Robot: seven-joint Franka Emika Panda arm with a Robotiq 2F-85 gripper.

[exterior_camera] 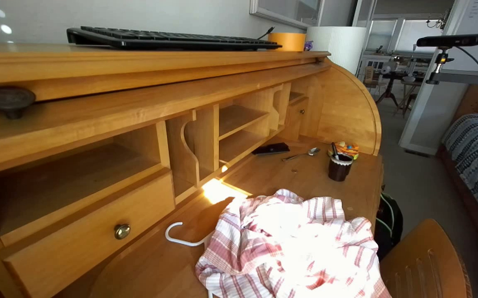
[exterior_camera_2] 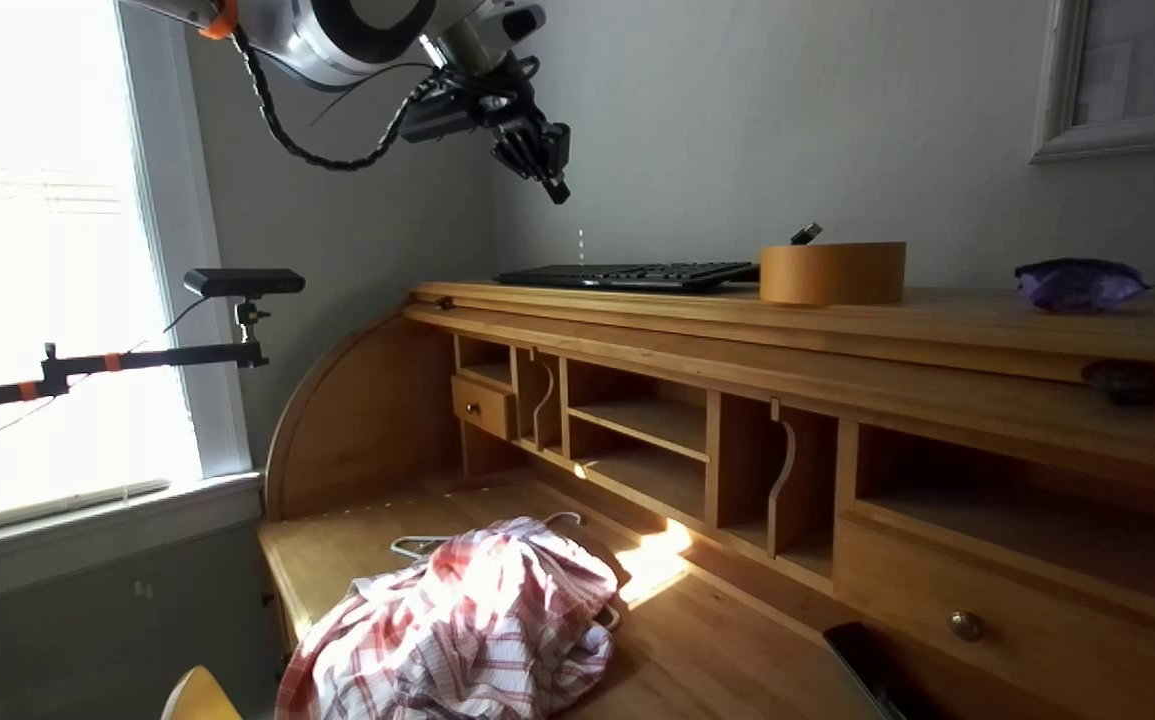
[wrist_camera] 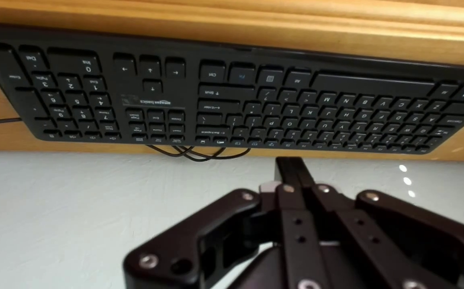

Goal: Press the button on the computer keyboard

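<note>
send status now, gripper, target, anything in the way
Black two-fingered gripper shut, empty, in the air. Long flat black keyboard untouched atop golden wooden rolltop desk. Nothing visible between gripper and keyboard.

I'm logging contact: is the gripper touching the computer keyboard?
No, in an exterior view the gripper hangs above the computer keyboard, wall showing between them.

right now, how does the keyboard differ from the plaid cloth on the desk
The keyboard is black, while the plaid cloth is white and red. The keyboard is a thin, straight-edged slab; the cloth is a crumpled heap. The keyboard sits on the upper ledge, whereas the cloth lies lower, on the work surface. What they share: both rest on the same wooden desk.
</note>
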